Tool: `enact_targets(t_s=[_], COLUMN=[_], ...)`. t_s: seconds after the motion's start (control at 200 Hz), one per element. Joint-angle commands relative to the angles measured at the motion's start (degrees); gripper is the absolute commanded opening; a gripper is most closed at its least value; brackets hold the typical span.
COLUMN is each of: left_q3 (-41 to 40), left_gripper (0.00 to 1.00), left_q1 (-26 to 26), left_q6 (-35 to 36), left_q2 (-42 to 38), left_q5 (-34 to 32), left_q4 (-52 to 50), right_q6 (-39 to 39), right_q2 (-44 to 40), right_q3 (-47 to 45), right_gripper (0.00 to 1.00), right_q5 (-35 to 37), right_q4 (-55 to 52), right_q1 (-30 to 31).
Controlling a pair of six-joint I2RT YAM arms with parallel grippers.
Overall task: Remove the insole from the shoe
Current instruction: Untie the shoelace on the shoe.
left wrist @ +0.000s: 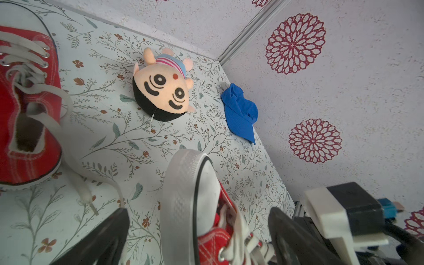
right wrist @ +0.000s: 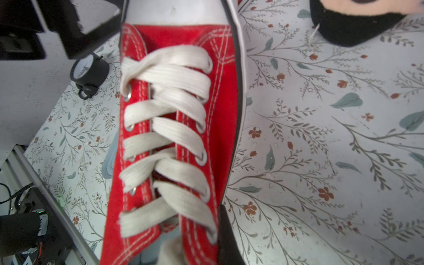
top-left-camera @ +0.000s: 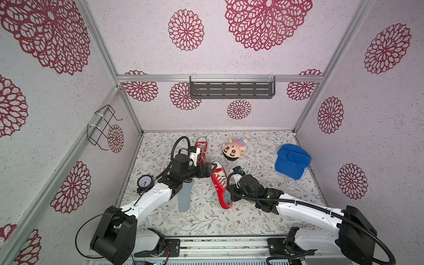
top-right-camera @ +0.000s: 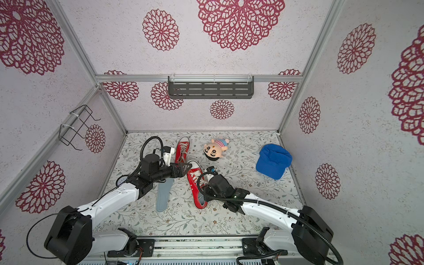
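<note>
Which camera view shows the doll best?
The left wrist view: the doll appears whole and large, with its face clear. Both top views show the doll whole but small. The right wrist view catches only its black hair and a strip of its face at the frame's corner.

In both top views the right gripper is beside the opening of the near shoe [top-left-camera: 218,179], and the left arm [top-left-camera: 158,195] hides part of the loose insole [top-left-camera: 184,202]. In the right wrist view, a pale blur [right wrist: 171,252] cut off by the edge is perhaps lace.
</note>
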Motion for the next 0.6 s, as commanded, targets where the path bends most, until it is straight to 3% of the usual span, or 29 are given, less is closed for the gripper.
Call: enact_targets(t_s=[0.0,0.195,0.59], left_q3=[1.6,2.4,1.6], left_gripper=[1.00,0.91,0.37], left_q1=[-0.1,-0.1,-0.4], left_q6=[-2.3,-4.3,-2.3], left_q2=[1.8,6.1,9.8], left_q5=[-0.8,2.4,7.0], left_q4=[3.1,7.9,12.5], right_q6=[-2.0,-1.6,-1.6], right_q2=[-0.7,-0.5,-1.2], right_q3=[2.8,1.4,-2.7], right_gripper=[0.00,0.00,0.00], right_q5=[-0.1,0.2,1.3], right_q4=[7.1,7.9,6.1], right_q1=[0.8,1.5,1.3])
